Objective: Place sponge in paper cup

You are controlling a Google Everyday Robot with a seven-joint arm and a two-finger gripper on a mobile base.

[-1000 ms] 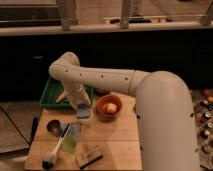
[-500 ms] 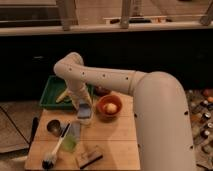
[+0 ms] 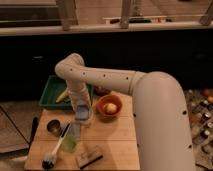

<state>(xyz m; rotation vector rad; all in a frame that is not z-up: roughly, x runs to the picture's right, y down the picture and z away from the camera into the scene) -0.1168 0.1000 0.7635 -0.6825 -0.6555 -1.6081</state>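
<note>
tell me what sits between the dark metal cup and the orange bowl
Camera view: the paper cup, with the gripper directly over it and the light-blue sponge at the gripper's tip.

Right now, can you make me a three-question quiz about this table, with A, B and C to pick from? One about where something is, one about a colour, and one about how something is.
1. Where is the gripper?
A. High up by the window
B. Low over the table, next to the orange bowl
C. Down on the floor

2. What colour is the tray?
A. Green
B. Red
C. White

3. How is the orange bowl?
A. Empty
B. Upside down
C. Right way up, with something yellow in it

Answers:
1 B: the arm bends down and the gripper hangs just beside the bowl.
2 A: the tray at the back of the table is plainly green.
3 C: a roundish yellow thing shows inside the bowl's open top.
</note>
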